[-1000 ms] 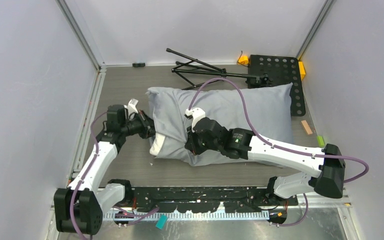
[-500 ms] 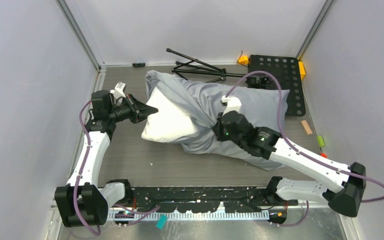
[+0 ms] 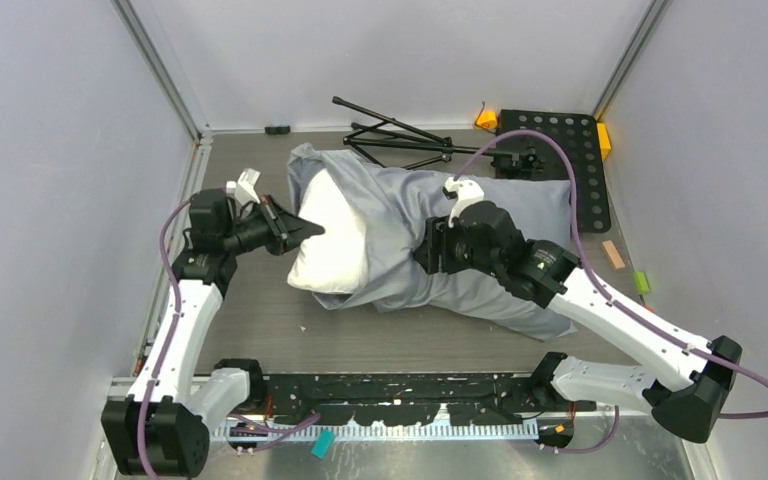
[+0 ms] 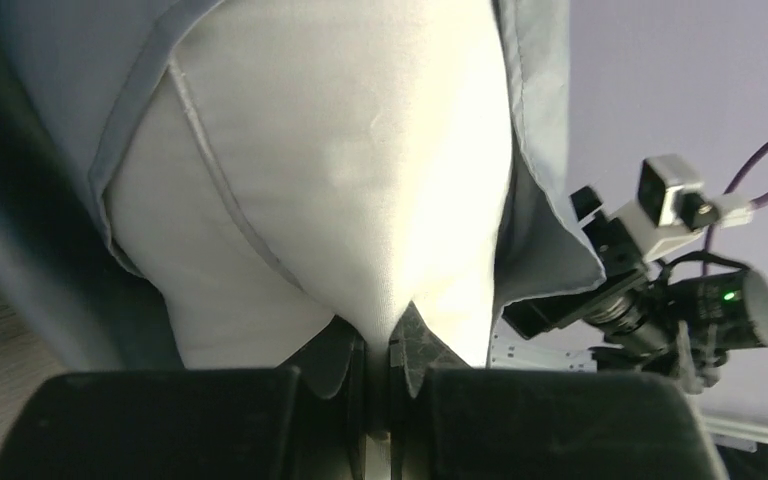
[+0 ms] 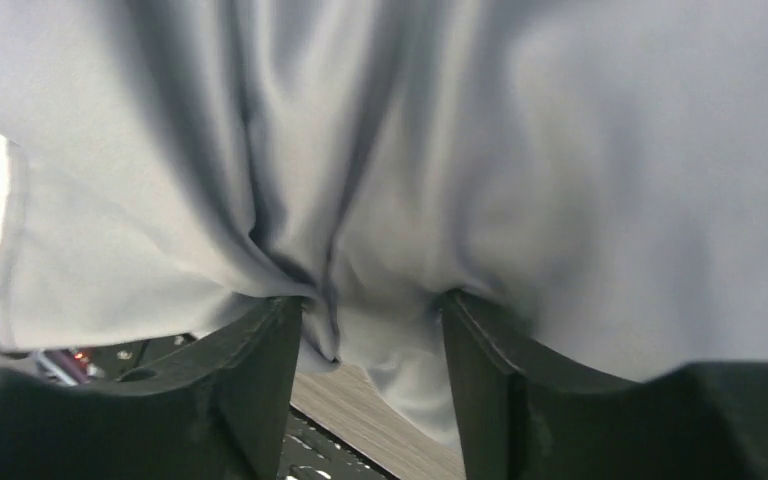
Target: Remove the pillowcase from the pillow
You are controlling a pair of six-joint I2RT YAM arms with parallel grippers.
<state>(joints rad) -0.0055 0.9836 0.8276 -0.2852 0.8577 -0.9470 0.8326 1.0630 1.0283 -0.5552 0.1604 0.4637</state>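
Note:
The white pillow [image 3: 332,243] lies mid-table with its left end bared, and the blue-grey pillowcase [image 3: 520,205] covers the rest. My left gripper [image 3: 310,228] is shut on the pillow's bare left end; in the left wrist view its tips [image 4: 378,345] pinch the white pillow [image 4: 360,150], and the pillowcase hem [image 4: 545,160] hangs to the right. My right gripper [image 3: 424,256] rests on the bunched pillowcase near its middle. Its fingers [image 5: 270,370] stand well apart around loose folds of the pillowcase [image 5: 560,150], without gripping them.
A folded black stand [image 3: 400,140] and a black perforated plate [image 3: 560,150] with orange blocks [image 3: 486,118] lie behind the pillow. Small bits [image 3: 613,254] and a green piece [image 3: 641,282] sit at the right edge. Grey walls close in three sides.
My right gripper has opened and let go of the pillowcase after dragging it rightward. More of the white pillow is bared. My left gripper kept hold of the pillow and moved up.

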